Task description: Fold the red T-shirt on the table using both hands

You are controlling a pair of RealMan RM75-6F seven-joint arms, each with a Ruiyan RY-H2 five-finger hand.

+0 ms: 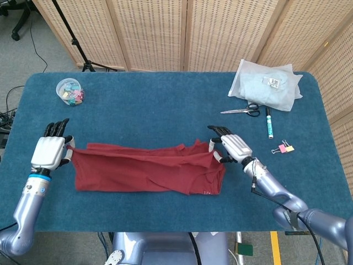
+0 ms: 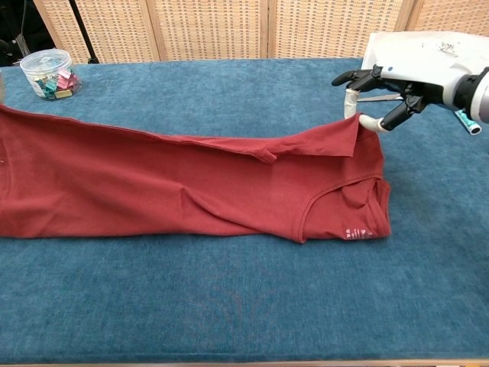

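Left hand (image 1: 50,152) and right hand (image 1: 234,148) each pinch a raised edge of the red cotton T-shirt (image 1: 146,175), doubled lengthwise on the blue bench (image 1: 165,105); crosswise folds remain.

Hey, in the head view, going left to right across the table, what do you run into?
Left robot hand → jar of clips → red T-shirt → right robot hand → scissors → marker pen → binder clip. The white plastic bag spans several of these, so it is left out.
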